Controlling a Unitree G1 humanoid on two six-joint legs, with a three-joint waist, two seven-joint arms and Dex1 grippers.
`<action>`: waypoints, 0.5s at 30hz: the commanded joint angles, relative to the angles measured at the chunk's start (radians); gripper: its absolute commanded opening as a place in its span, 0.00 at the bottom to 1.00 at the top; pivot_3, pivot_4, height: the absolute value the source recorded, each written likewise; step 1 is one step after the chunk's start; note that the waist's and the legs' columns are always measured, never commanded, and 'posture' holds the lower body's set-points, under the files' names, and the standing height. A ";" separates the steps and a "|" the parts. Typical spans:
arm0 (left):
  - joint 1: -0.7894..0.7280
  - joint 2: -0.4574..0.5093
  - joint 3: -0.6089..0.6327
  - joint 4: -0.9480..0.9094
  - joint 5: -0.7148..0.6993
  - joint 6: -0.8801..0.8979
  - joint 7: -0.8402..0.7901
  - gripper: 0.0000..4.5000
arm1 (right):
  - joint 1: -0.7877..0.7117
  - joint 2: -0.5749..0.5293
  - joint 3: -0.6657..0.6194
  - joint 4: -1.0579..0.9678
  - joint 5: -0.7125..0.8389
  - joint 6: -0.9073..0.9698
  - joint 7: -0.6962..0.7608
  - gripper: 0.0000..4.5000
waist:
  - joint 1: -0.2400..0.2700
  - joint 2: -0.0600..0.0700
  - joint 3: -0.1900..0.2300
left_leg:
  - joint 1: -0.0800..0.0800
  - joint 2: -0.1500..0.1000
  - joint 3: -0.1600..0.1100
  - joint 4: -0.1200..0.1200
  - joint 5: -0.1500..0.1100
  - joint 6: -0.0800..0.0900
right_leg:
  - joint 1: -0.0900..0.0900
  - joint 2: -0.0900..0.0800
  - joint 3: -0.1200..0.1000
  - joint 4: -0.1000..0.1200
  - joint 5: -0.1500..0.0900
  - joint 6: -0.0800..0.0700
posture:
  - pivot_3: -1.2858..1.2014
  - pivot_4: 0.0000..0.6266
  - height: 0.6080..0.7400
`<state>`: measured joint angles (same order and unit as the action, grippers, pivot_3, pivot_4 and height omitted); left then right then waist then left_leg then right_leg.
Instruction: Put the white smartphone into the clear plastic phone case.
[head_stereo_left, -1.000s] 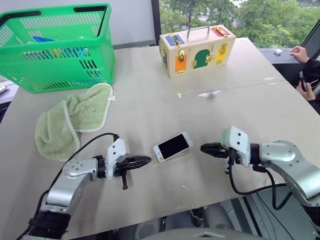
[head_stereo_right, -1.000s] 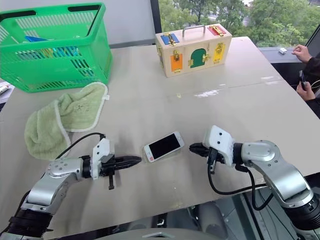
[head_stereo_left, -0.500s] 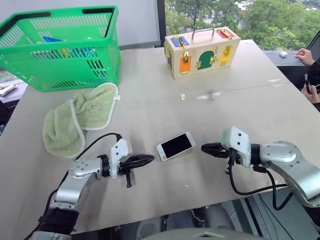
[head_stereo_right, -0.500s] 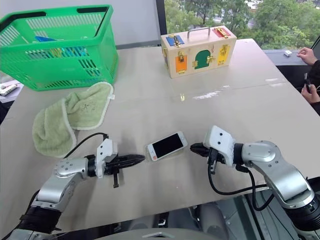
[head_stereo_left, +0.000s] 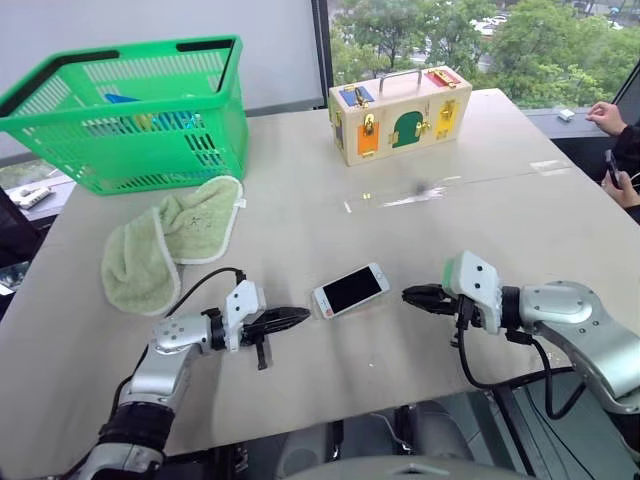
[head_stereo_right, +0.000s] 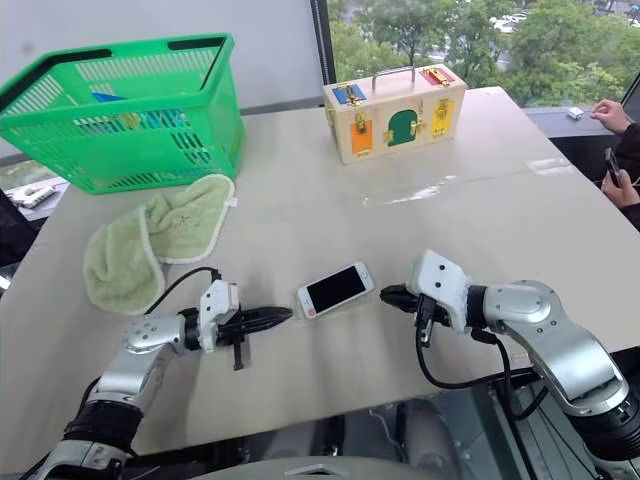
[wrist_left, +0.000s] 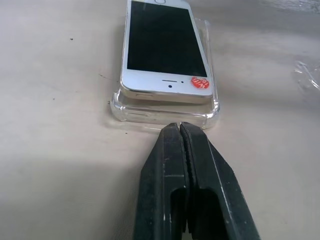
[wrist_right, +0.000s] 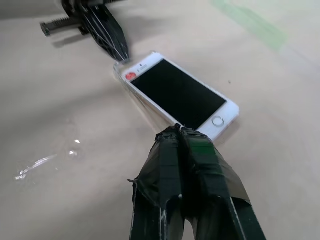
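Note:
The white smartphone lies screen up on the table between my two grippers. It rests on the clear plastic phone case, whose glossy rim sticks out past the phone's near end; that end of the phone sits raised above the rim. My left gripper is shut, its tip just short of the case's left end. On the other side, my right gripper is shut too, pointing at the phone's home-button end, close to it.
A green towel lies left of centre. Behind it stands a green basket. A wooden latch box sits at the back. A person's hands show at the right edge. A clear scrap glints mid-table.
My left gripper has edged toward the phone and lower; its tip now nearly meets the case. The head camera has shifted. Phone and right gripper are unmoved.

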<state>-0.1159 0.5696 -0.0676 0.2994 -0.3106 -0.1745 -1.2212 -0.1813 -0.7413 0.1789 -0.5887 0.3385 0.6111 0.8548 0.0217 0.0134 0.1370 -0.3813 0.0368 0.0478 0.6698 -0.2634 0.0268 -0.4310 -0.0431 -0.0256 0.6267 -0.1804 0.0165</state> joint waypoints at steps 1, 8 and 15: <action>-0.003 -0.053 -0.071 0.119 0.071 -0.015 -0.001 0.00 | -0.050 0.006 -0.005 -0.019 0.011 0.023 -0.008 0.00 | 0.002 0.001 0.000 | 0.000 0.000 0.000 0.000 0.000 0.000 | 0.000 -0.004 -0.004 -0.001 0.000 0.000 | 0.52 0.24 1.00; 0.019 -0.058 -0.003 0.090 -0.010 -0.009 -0.051 0.00 | -0.184 0.061 0.058 0.060 -0.024 0.074 -0.035 0.00 | 0.000 0.004 -0.001 | -0.002 -0.001 0.000 0.000 0.000 0.000 | 0.002 -0.018 -0.022 -0.004 0.000 0.000 | 0.52 0.24 1.00; 0.058 0.024 0.031 -0.309 -0.109 0.278 0.016 0.00 | -0.231 0.096 0.092 0.121 -0.051 0.052 -0.030 0.00 | -0.006 -0.010 0.007 | -0.011 0.002 -0.002 0.001 0.003 0.005 | -0.004 -0.027 -0.042 -0.003 0.000 0.000 | 0.52 0.24 1.00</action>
<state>-0.0605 0.5877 -0.0245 0.0765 -0.3974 0.0544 -1.2296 -0.3946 -0.6467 0.2730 -0.4517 0.2914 0.6845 0.8203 0.0157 0.0039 0.1443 -0.3978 0.0380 0.0462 0.6714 -0.2602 0.0319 -0.4397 -0.0698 -0.0670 0.6251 -0.1799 0.0170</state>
